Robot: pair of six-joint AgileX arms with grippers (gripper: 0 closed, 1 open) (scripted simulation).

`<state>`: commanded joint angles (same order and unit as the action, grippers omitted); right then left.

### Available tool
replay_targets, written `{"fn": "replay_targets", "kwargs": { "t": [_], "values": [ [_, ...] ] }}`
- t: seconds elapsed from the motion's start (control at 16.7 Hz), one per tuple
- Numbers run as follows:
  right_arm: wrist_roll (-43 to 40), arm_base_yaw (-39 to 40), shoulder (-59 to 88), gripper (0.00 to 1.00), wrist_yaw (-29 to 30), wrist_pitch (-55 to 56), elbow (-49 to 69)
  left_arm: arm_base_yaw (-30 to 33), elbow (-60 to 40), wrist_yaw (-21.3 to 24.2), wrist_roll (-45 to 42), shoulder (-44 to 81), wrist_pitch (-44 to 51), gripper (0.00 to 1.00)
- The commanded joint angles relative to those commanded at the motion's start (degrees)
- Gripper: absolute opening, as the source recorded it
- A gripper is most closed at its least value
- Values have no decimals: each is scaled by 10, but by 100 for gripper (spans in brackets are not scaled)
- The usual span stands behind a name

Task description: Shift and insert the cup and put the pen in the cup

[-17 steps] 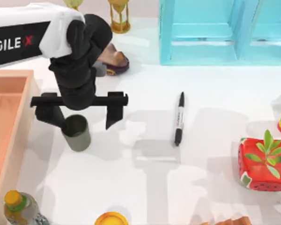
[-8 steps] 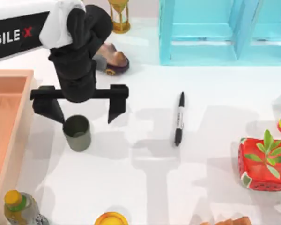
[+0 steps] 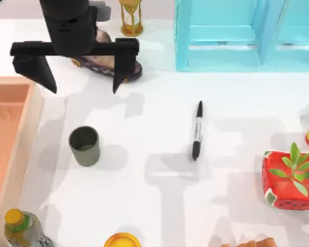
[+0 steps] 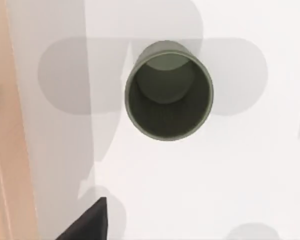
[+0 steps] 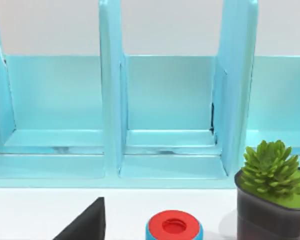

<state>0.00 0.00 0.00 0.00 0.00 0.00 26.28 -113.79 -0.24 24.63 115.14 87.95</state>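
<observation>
1. While our left gripper [image 3: 77, 85] hangs above the table with its two fingers spread wide and nothing between them, the cup [image 3: 84, 146] stands upright and free on the white table [image 3: 154, 206], on the near side of the gripper and apart from it.
2. To the cup's left runs the edge of an orange tray [image 3: 20, 154], near but not touching; a strip of bare table separates them.
3. To the cup's right lies open white surface as far as the pen [image 3: 196, 130], which lies flat well apart from the cup, its length running toward and away from the far edge.
4. Beyond the cup, under the gripper, sits a brown shoe [image 3: 110, 64], with a gold hourglass [image 3: 130, 18] farther back and a turquoise shelf unit [image 3: 237, 36] behind the pen.
5. On the cup's near side stand a bottle with a yellow cap [image 3: 20, 226] and a yellow round-topped object [image 3: 122, 240] at the table's front edge.
6. Far right of the cup sits a red watermelon-patterned block [image 3: 291, 180].
7. Our left wrist view looks straight down into the cup [image 4: 168, 97], showing its hollow, bare inside, with one black fingertip [image 4: 87, 222] at the frame's edge.
8. Our right wrist view faces the shelf unit [image 5: 140, 115], with a potted succulent [image 5: 270, 195] and a red-and-blue cap [image 5: 174, 227] before it; whether our right gripper is open, we cannot tell.
</observation>
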Motion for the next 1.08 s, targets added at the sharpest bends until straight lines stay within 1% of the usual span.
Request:
{"fn": "replay_targets", "kwargs": {
  "t": [0.18,0.48,0.6,0.78,1.08],
  "values": [
    [0,0,0,100,0,0,0,0,-39,0,-1,-5,39,100],
    [0,0,0,100,0,0,0,-2,-40,1,-1,-3,38,100],
    [0,0,0,100,0,0,0,11,-59,11,0,17,36,100],
    [0,0,0,100,0,0,0,45,-126,35,4,94,19,100],
    [0,0,0,100,0,0,0,101,-273,75,26,280,-37,100]
  ]
}}
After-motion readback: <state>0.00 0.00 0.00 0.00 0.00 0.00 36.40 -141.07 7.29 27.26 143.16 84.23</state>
